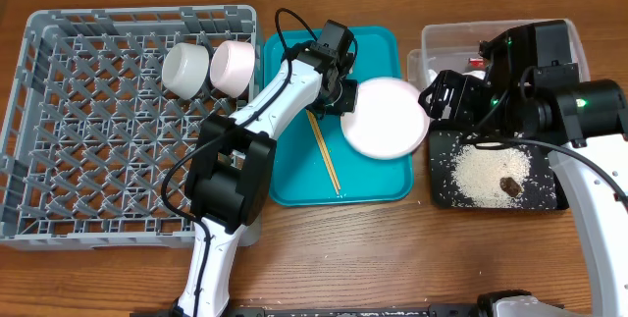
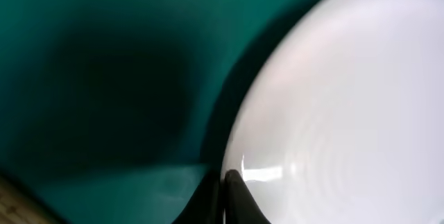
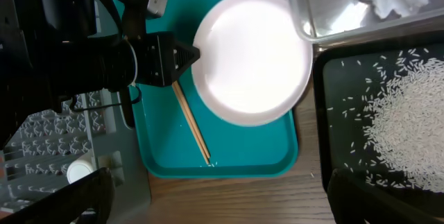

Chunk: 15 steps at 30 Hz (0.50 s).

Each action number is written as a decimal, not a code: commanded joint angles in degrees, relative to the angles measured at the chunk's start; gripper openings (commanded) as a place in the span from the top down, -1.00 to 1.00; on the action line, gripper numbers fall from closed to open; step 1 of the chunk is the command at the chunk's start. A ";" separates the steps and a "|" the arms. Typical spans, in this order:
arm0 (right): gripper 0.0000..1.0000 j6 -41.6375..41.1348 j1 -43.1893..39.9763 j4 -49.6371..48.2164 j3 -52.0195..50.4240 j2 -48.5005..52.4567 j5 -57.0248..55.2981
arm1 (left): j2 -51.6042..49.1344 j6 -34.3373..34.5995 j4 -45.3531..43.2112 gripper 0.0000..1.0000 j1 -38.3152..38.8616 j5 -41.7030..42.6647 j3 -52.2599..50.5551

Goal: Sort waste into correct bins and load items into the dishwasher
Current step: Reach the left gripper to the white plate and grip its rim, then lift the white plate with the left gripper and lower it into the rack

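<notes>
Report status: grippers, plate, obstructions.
Left gripper shut on plate rim, plate over teal tray. Right gripper open, empty, near black tray. Chopsticks on teal tray beside plate; white bowl, pink bowl in rack corner nearest it.

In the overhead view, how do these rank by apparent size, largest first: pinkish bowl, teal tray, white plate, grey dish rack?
1. grey dish rack
2. teal tray
3. white plate
4. pinkish bowl

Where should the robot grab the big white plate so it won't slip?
Grab the plate by the thin rim on its left edge, coming in from above over the teal tray. It is too wide and flat to span, but its rim fits between two fingers. The left gripper looks pinched there now.
</notes>
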State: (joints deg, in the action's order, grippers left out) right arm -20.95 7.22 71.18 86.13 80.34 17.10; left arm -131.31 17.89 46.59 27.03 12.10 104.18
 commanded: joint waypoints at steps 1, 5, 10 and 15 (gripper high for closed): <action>-0.99 0.42 -0.13 -0.31 0.09 0.09 -0.59 | 0.37 -0.37 0.90 0.92 -0.07 1.03 -0.07; -1.00 0.42 -0.13 -0.31 0.09 0.11 -0.59 | 4.72 -2.12 3.78 0.92 -1.73 0.57 1.44; -1.00 0.42 -0.13 -0.31 0.09 0.09 -0.57 | 14.43 -4.07 10.40 0.92 -4.87 -5.46 4.35; -0.99 0.42 -0.13 -0.31 0.09 0.09 -0.57 | 28.33 -8.50 18.18 0.92 -8.37 -17.99 5.51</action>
State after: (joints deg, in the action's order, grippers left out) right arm -20.93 7.20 71.20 86.13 80.34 17.12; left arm -113.32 13.32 61.78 20.40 4.49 107.13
